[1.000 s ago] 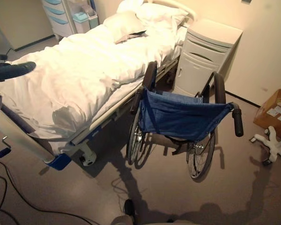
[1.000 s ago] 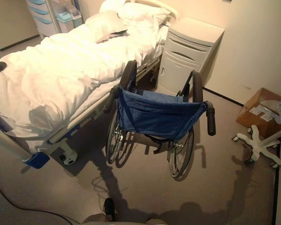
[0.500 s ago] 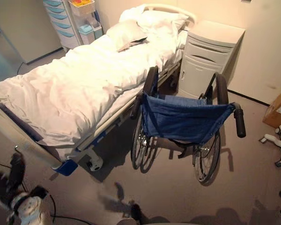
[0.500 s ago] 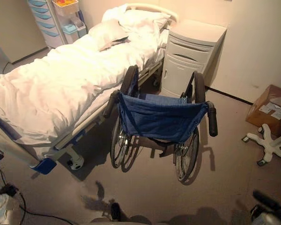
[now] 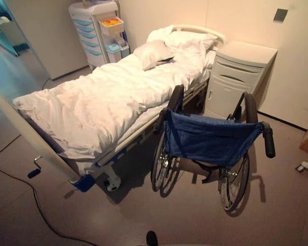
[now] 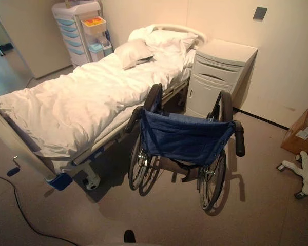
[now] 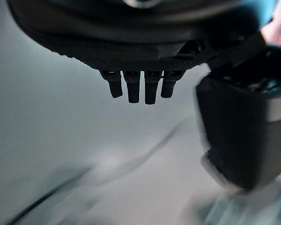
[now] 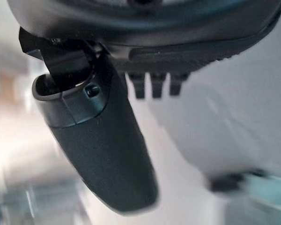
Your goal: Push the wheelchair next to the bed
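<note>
The wheelchair (image 5: 210, 141) has a blue cloth back, black push handles (image 5: 269, 143) and large spoked wheels. It stands on the floor with its back toward me, its left wheel close beside the bed (image 5: 102, 97) near the head end. The bed is covered with a white duvet and has pillows at the far end. My left hand (image 7: 145, 51) hangs over bare floor, fingers relaxed and holding nothing. My right hand (image 8: 145, 51) is likewise relaxed, with its thumb (image 8: 103, 140) standing out and nothing in it. Neither hand touches the wheelchair.
A white bedside cabinet (image 5: 238, 77) stands against the wall just past the wheelchair. A cart of drawers (image 5: 97, 31) is at the far left by the bed's head. A cardboard box (image 6: 300, 136) and a white wheeled stand base (image 6: 300, 174) sit on the right.
The camera has shifted and shows more of the room. My hands, low at the picture's edges earlier, have left the eye views. The wheelchair keeps its place by the bed.
</note>
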Controlling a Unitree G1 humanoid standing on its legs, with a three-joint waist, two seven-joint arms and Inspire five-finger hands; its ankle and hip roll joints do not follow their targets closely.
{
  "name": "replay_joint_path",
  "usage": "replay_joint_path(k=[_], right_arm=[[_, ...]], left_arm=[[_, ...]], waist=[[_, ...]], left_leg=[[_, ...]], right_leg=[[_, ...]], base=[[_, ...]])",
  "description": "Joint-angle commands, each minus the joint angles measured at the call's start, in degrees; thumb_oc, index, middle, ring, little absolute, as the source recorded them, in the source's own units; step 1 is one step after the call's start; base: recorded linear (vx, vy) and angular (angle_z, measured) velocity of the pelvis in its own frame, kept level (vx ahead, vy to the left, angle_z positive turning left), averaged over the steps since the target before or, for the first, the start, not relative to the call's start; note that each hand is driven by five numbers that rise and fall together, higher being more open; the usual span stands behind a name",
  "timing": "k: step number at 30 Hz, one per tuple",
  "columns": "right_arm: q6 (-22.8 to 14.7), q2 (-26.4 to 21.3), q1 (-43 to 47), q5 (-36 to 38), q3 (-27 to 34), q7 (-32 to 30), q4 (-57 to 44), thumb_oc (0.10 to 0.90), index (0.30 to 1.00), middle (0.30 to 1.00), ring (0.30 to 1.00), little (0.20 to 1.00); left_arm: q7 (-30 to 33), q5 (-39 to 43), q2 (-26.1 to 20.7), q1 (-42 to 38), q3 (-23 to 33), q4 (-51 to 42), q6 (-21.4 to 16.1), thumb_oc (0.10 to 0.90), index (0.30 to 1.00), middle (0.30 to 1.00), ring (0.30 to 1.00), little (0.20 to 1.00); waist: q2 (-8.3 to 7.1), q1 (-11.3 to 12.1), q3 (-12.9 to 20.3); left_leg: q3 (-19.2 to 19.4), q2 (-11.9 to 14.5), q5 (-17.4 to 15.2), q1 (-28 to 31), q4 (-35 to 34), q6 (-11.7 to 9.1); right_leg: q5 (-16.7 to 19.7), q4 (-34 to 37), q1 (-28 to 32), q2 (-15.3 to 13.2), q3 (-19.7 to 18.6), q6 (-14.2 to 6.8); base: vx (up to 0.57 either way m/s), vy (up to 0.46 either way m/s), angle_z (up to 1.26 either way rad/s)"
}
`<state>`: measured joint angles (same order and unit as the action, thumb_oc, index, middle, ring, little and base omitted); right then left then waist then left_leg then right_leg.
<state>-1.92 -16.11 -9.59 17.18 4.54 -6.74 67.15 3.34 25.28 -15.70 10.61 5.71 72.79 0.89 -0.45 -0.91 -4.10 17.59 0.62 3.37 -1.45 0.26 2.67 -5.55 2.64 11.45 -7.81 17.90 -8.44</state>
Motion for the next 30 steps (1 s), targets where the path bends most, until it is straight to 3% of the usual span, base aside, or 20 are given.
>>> replay_joint_path(k=[1,4,13,15,16,19,25,30], right_arm=[[-1.1,-0.9,5.8,-9.1,-4.6,6.1,-3.3,0.800,0.900,0.900,0.900,0.900],[-0.1,0.0,7.4,-12.5,-11.0,10.7,-3.8,0.800,0.900,0.900,0.900,0.900],[0.7,1.0,9.6,-14.1,-17.1,13.3,-1.8,0.800,0.900,0.900,0.900,0.900],[1.3,0.5,9.7,-15.3,-17.6,14.1,-1.8,0.800,0.900,0.900,0.900,0.900],[2.0,0.1,10.1,-17.1,-18.7,14.7,-2.0,0.800,0.900,0.900,0.900,0.900],[2.9,-0.2,11.1,-17.9,-20.1,14.8,-1.3,0.800,0.900,0.900,0.900,0.900],[3.5,0.5,10.8,-14.2,-18.4,14.8,-1.0,0.800,0.900,0.900,0.900,0.900],[2.9,1.3,10.3,-14.8,-18.8,15.9,-1.8,0.800,0.900,0.900,0.900,0.900]], left_arm=[[-8.3,-6.8,-1.8,-5.6,-4.3,-3.2,-1.8,0.800,0.900,0.900,0.900,0.900],[-10.0,-8.1,0.3,-7.8,-12.4,-6.7,-2.6,0.800,0.900,0.900,0.900,0.900],[-11.0,-10.0,2.1,-10.9,-17.4,-9.4,-4.8,0.800,0.900,0.900,0.900,0.900],[-9.9,-8.2,2.0,-10.6,-16.9,-9.4,-4.5,0.800,0.900,0.900,0.900,0.900],[-9.0,-6.9,2.2,-10.1,-15.6,-9.1,-4.1,0.800,0.900,0.900,0.900,0.900],[-9.0,-6.8,2.8,-9.7,-15.1,-8.7,-3.6,0.800,0.900,0.900,0.900,0.900],[-9.7,-11.4,3.6,-10.5,-18.3,-8.7,-1.8,0.800,0.900,0.900,0.900,0.900],[-9.5,-7.1,3.4,-11.7,-18.6,-9.3,-0.9,0.800,0.900,0.900,0.900,0.900]], waist=[[1.43,-0.2,-3.7],[1.10,0.1,-4.0],[-0.01,0.9,-4.7],[-0.36,1.5,-4.9],[-0.89,2.9,-4.9],[-1.03,4.3,-4.4],[-0.53,3.5,-3.2],[0.00,2.6,-2.5]], left_leg=[[-0.2,-1.3,-7.8,9.4,-4.1,-3.1],[-0.6,-1.2,-7.9,9.4,-3.7,-3.0],[-3.4,-1.3,-9.9,7.5,2.9,-3.2],[-6.4,-2.1,-10.6,6.5,5.3,-3.3],[-11.9,-3.3,-11.4,5.3,7.5,-3.1],[-15.6,-3.2,-10.3,5.3,5.3,-3.1],[-12.1,-1.6,-8.2,7.2,-0.7,-4.0],[-11.1,-1.3,-7.1,8.3,-3.9,-4.3]], right_leg=[[0.6,-4.3,-6.0,4.3,0.7,3.7],[0.5,-4.7,-5.8,4.4,1.0,3.9],[0.4,-4.6,-5.1,4.8,-1.3,4.9],[0.8,-4.1,-4.8,4.6,-2.5,5.0],[1.3,-3.6,-4.6,4.3,-4.9,5.0],[1.7,-2.7,-4.7,4.7,-6.4,5.2],[3.7,0.4,-4.5,4.6,-4.7,3.9],[3.8,0.1,-5.2,4.4,-4.2,3.2]], base=[[-0.04,-0.055,0.02],[-0.03,-0.090,0.02],[-0.01,-0.097,0.03],[0.03,-0.017,-0.08],[0.03,0.012,-0.30],[0.01,0.027,-0.61],[-0.03,0.076,-0.18],[-0.02,0.069,-0.08]])
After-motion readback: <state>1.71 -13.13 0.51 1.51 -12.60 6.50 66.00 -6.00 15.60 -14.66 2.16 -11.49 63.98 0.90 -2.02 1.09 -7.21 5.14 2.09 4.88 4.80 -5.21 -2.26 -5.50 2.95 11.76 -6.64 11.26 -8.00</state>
